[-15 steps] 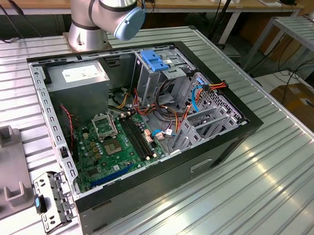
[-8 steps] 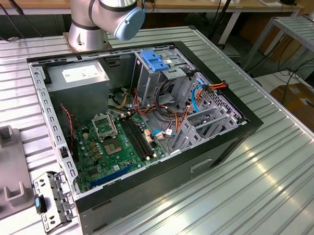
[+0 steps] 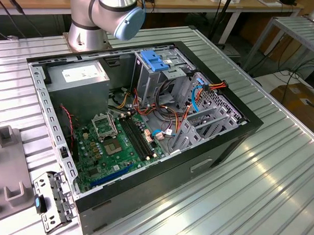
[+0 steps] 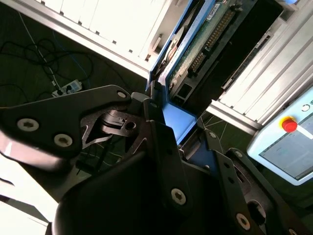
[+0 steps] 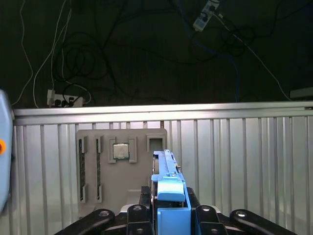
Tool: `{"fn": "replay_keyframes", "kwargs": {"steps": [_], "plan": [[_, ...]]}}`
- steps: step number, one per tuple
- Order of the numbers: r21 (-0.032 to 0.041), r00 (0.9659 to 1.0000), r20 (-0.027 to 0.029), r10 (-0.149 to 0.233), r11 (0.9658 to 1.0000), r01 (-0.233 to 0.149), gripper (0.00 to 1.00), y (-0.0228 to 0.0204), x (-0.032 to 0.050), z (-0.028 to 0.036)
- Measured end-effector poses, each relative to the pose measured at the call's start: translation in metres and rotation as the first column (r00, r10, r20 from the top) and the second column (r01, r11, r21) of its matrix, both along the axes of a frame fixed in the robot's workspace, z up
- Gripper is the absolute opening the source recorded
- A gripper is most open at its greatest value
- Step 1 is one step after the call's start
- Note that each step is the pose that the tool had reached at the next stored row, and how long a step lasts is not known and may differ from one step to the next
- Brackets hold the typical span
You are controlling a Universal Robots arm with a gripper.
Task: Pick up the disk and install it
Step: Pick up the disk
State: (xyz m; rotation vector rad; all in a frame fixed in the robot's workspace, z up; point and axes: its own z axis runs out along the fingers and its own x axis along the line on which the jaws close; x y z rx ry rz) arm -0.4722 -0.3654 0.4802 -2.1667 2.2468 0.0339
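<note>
Now my gripper (image 5: 169, 208) is clenched on the disk (image 5: 166, 169), grasping it edge-on by its blue carrier. The disk juts out straight ahead of me. Beyond its tip, a grey tray (image 5: 98, 161) lies on the ribbed counter (image 5: 244, 161).

Surface: a ribbed metal table top (image 3: 280, 169), its grooves running lengthwise; in the first wrist view the same ribbed top (image 5: 244, 161) ends at a straight rim.
Middle: an open black computer case (image 3: 143, 203) lies on its side on the table, its interior facing up.
Exterior view's left: a grey fixture plate (image 3: 6, 168) lies flat, near the case but apart from it; the first wrist view shows the plate (image 5: 93, 196) with shaped pockets.
Front corner: a loose metal bracket (image 3: 52, 199) with a blue tab lies just beside the case.
Far edge: the arm's base (image 3: 85, 33) stands behind the case.
</note>
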Motion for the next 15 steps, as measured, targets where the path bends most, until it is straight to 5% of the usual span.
{"fn": "replay_keyframes", "kwargs": {"steps": [15], "plan": [[0.0,1.0,-0.0001,0.0,1.0,0.0,0.37,0.0,0.0,0.0145]]}}
